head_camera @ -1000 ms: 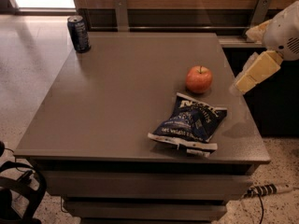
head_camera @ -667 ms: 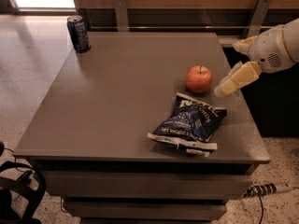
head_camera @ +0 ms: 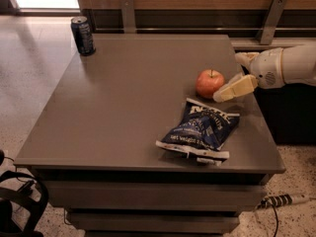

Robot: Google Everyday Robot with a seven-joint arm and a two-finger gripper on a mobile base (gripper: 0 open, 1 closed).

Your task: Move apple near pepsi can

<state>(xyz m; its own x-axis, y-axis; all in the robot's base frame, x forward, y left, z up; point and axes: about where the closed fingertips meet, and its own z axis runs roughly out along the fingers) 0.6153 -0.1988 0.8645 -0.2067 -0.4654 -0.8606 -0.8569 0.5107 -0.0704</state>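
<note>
Apple [head_camera: 209,83] sits upright, stem up, on the right part of the grey table [head_camera: 123,98], well apart from the pepsi can [head_camera: 83,35], which stands at the far left corner, diagonally across the top. Gripper [head_camera: 227,78] comes in from the right edge on a white arm [head_camera: 291,65], low over the tabletop, just beside the apple's right side. Fingers are spread wide w/ nothing between them: the near cream finger [head_camera: 236,88] points at the apple's lower right, tip v. close, can't tell if touching; the far one is back by the table's right edge. Dark blue chip bag [head_camera: 200,131] lies flat in front of the apple, near the front right corner, apart from both apple and gripper.
</note>
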